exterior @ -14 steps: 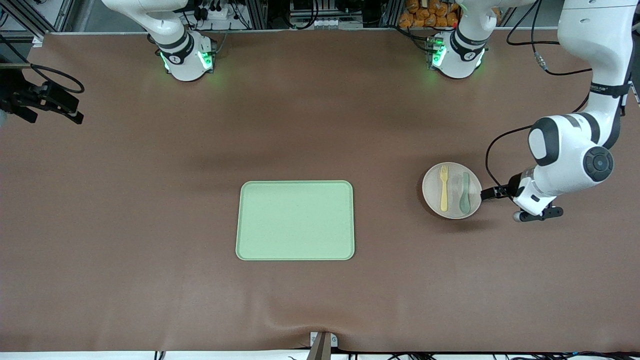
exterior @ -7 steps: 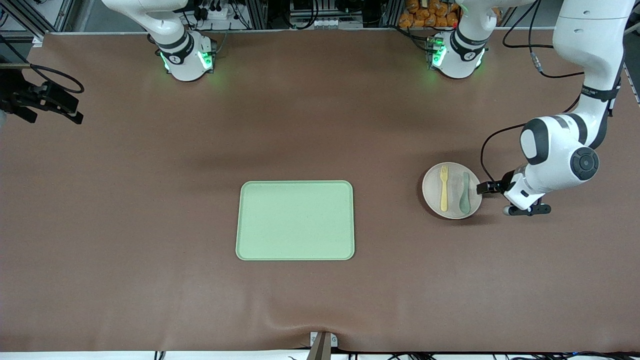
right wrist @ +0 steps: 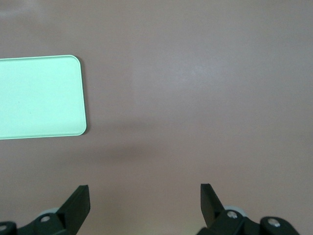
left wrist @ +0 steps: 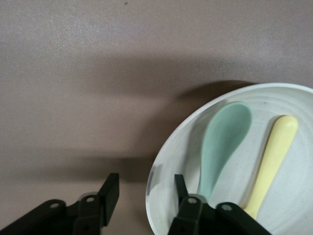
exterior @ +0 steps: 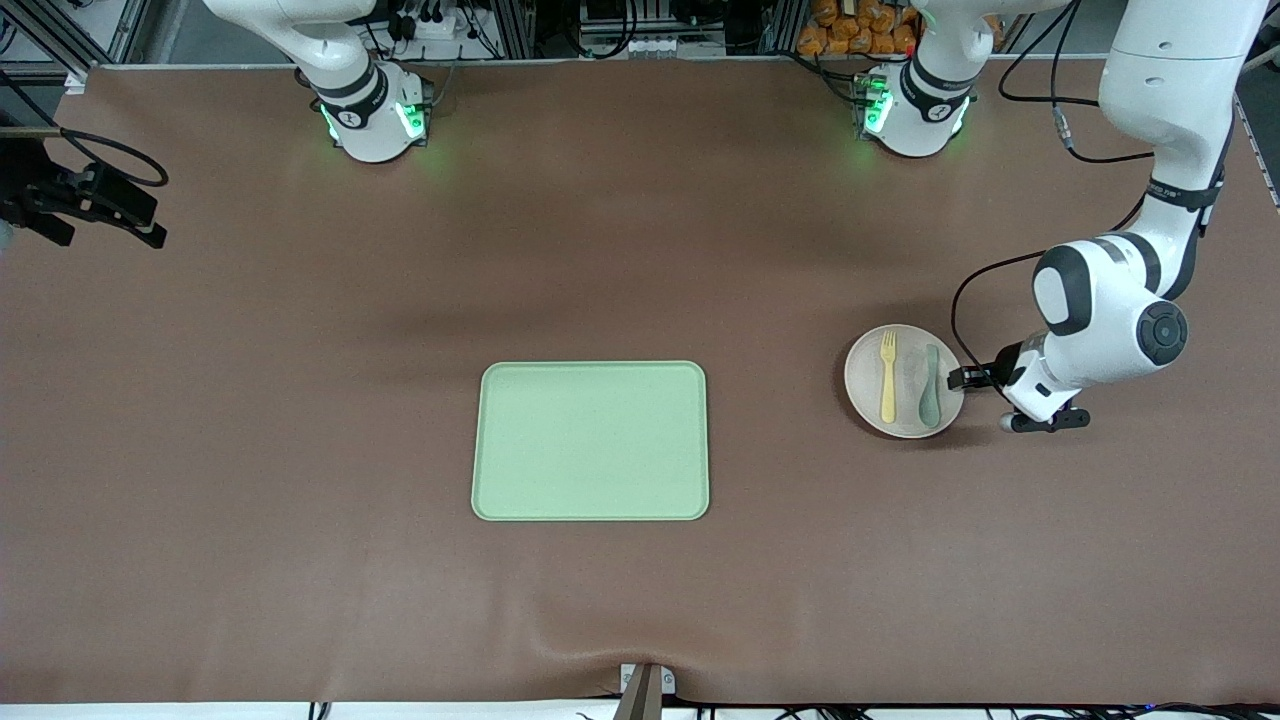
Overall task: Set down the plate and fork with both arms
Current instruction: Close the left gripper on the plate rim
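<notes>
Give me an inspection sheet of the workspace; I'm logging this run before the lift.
Surface: brown table, bare apart from the items below.
Job's things: plate toward the left arm's end; fork lies on it.
Clutter: spoon on the plate beside the fork; green tray mid-table.
Grippers: left gripper open, straddling the plate's rim; right gripper open over bare table beside the tray, waiting.
Cables: black cable on the left arm.
Surroundings: arm bases, green lights.

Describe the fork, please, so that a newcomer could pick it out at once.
Find the green tray mid-table, then look toward the left arm's end for the round beige plate. Two utensils lie in it side by side; the fork is the pale-yellow tined one, unlike the grey-green spoon.
</notes>
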Robot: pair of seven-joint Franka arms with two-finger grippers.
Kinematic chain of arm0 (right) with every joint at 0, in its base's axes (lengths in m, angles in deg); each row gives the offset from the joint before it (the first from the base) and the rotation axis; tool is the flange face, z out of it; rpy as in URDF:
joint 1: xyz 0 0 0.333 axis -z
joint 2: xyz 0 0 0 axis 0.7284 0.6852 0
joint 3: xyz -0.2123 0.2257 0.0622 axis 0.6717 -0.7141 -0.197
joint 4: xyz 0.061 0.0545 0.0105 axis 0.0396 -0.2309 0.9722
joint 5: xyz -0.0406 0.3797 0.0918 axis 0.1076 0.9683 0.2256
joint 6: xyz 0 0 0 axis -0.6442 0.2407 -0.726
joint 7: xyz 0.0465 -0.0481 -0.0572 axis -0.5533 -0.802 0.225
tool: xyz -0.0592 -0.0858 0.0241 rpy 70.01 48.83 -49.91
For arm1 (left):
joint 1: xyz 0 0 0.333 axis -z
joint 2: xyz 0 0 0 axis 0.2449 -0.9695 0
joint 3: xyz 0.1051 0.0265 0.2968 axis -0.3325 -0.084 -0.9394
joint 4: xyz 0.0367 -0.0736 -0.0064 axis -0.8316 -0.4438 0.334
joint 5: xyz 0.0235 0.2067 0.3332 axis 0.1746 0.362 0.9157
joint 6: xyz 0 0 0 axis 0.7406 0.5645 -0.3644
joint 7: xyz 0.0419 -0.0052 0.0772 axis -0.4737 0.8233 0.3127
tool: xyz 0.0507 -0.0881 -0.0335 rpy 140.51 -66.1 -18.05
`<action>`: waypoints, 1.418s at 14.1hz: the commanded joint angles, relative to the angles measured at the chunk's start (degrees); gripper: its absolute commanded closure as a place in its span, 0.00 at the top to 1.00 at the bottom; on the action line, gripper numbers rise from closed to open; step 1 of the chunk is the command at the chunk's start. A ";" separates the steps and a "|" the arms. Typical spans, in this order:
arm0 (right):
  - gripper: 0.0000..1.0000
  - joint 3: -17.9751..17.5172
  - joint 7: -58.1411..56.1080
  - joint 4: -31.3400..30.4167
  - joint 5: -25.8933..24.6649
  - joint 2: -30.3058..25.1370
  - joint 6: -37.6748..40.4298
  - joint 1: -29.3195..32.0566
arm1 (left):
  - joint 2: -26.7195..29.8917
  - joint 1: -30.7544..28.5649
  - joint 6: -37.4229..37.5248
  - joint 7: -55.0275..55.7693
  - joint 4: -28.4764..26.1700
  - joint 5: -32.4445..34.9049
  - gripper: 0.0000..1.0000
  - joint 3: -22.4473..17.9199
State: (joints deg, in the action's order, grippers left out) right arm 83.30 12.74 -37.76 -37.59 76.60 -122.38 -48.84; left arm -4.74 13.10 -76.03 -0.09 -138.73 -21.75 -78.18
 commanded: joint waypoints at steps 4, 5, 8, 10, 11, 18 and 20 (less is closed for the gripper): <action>1.00 -0.03 -0.30 0.85 0.36 0.46 0.63 0.42 | -1.04 -0.50 -1.72 -1.97 -0.39 -1.33 0.32 0.93; 1.00 -0.03 -0.30 0.85 0.36 0.46 0.55 0.42 | -1.22 -0.50 -1.72 -1.97 -0.39 -1.33 0.27 1.02; 1.00 -0.03 -0.30 0.85 0.45 0.46 0.55 0.42 | -1.30 -0.50 -1.72 -1.97 -0.31 -1.51 0.15 1.02; 1.00 -0.03 -0.30 0.85 0.36 0.46 0.63 0.42 | -1.30 -0.50 -1.72 -2.06 -0.39 -2.82 0.13 1.02; 1.00 -0.03 -0.30 0.85 0.36 0.46 0.63 0.42 | -1.30 -0.50 -1.63 -1.97 -0.31 -2.91 0.09 1.02; 1.00 -0.03 -0.30 0.85 0.36 0.46 0.63 0.42 | -0.43 -2.60 -1.02 -4.52 -0.13 -3.78 0.00 3.03; 1.00 -0.03 -0.30 0.85 0.36 0.46 0.63 0.42 | 0.01 -5.32 -0.75 -4.78 0.13 -6.33 0.00 6.62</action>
State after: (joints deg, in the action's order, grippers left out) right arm 83.31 12.74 -37.76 -37.58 76.61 -122.34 -48.84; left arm -5.50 10.45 -76.57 -3.63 -138.43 -25.71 -74.88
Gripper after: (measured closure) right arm 0.000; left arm 0.947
